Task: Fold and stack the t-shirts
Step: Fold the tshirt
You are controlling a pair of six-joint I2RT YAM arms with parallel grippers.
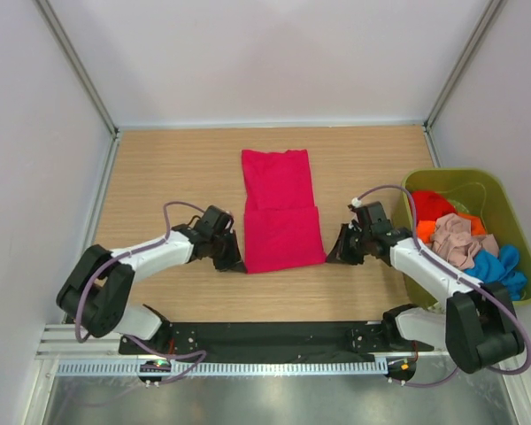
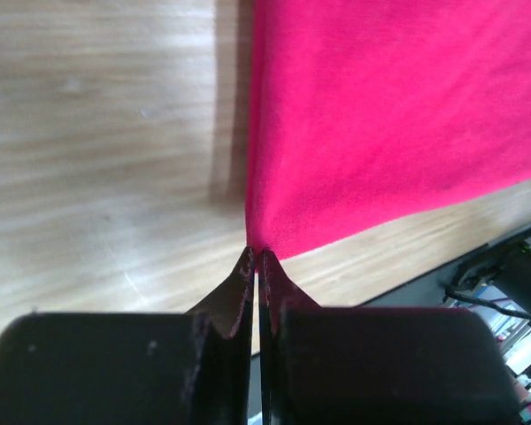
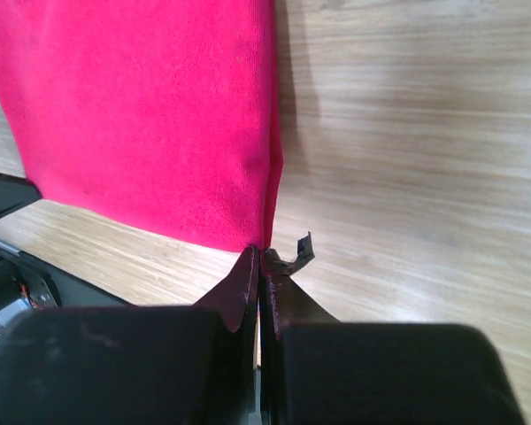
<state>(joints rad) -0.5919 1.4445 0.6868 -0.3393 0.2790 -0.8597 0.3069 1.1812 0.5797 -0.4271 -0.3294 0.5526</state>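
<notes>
The crimson-red t-shirt lies folded into a long strip in the middle of the table, its near part doubled over. My left gripper is shut on its near left corner; in the left wrist view the fingertips pinch the cloth. My right gripper is shut on the near right corner; the right wrist view shows the cloth held at the gripper. The orange-red, beige-pink and blue t-shirts lie crumpled in the tub.
The olive-green plastic tub stands at the right edge of the wooden table. White walls close in the back and sides. A black base rail runs along the near edge.
</notes>
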